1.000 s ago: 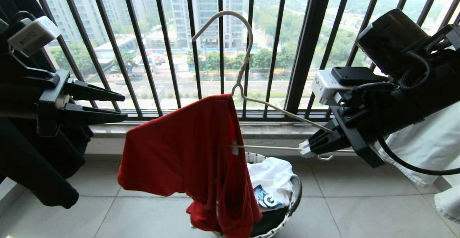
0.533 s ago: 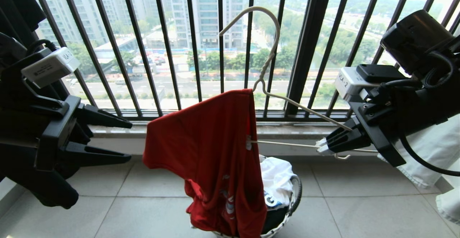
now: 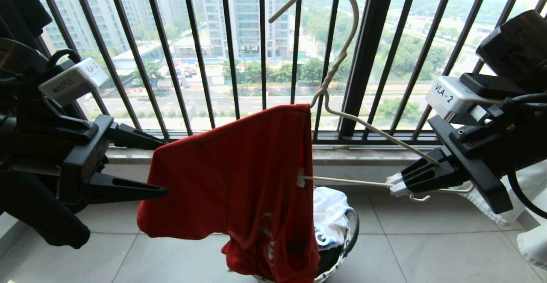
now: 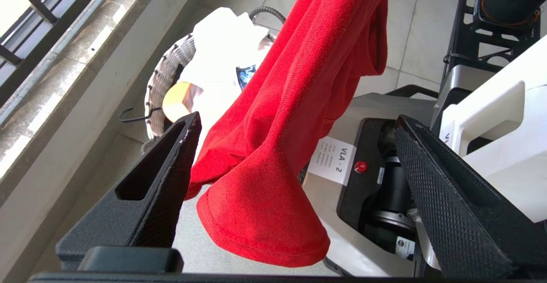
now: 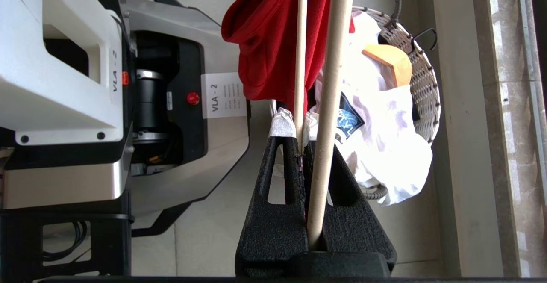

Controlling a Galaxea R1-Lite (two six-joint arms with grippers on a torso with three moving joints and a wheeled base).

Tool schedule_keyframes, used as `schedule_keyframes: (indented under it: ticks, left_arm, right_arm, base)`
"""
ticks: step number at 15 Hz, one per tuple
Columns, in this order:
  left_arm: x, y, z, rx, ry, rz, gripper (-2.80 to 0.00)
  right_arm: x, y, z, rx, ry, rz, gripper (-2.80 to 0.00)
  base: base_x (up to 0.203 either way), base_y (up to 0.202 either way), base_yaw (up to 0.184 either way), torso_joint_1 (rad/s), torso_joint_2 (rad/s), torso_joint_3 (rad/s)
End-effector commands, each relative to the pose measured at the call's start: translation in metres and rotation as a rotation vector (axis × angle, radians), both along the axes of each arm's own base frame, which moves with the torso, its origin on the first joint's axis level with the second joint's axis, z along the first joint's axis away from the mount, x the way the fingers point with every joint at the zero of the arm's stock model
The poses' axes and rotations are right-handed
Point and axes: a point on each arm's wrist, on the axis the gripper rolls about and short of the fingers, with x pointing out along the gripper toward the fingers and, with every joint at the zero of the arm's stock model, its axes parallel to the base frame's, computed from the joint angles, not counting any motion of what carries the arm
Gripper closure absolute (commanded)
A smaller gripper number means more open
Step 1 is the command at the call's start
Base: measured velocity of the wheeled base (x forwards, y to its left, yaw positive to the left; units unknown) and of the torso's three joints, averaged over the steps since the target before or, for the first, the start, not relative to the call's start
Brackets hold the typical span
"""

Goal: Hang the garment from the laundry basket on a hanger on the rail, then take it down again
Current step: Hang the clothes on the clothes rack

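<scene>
The right end effector is clamped on the hanger, holding it above the basket. The garment drapes over the hanger's left arm. The left end effector gapes wide, its lower finger against the garment's sleeve.

You can read "VLA - 2" on the right wrist's white box and the base's paper label.

Lighting: daylight from behind the window bars; strong backlight, hazy outside. Arms and dark cloth at left nearly silhouetted. White garment blown out in left wrist view, detail perhaps lost. Edges bowed by wide lens. Focus sharp.
</scene>
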Motion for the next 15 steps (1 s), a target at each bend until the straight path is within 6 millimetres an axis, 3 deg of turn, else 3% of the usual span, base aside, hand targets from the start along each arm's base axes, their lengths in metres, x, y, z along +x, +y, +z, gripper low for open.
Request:
schedule_keyframes:
  ticks: [1, 5, 8, 15]
  left_arm:
    - [0.002, -0.003, 0.001, -0.014, -0.022, -0.025, -2.80]
    - [0.004, -0.005, 0.015, -0.021, -0.087, -0.039, -2.80]
    - [0.024, -0.007, 0.011, 0.014, -0.106, -0.012, -2.80]
    - [0.014, -0.036, 0.020, -0.057, -0.134, -0.193, -2.80]
  right_arm:
    - [-0.004, -0.001, -0.001, 0.003, 0.004, 0.011, 0.00]
    - [-0.001, -0.002, -0.007, -0.014, 0.014, 0.010, 0.00]
    - [-0.002, -0.005, -0.004, -0.042, -0.032, -0.006, 0.00]
    - [-0.008, -0.015, 0.004, 0.044, -0.055, 0.016, 0.00]
  base:
    - [0.000, 0.000, 0.000, 0.000, 0.00, 0.000]
    - [0.000, 0.000, 0.000, 0.000, 0.00, 0.000]
    - [0.000, 0.000, 0.000, 0.000, 0.00, 0.000]
    - [0.000, 0.000, 0.000, 0.000, 0.00, 0.000]
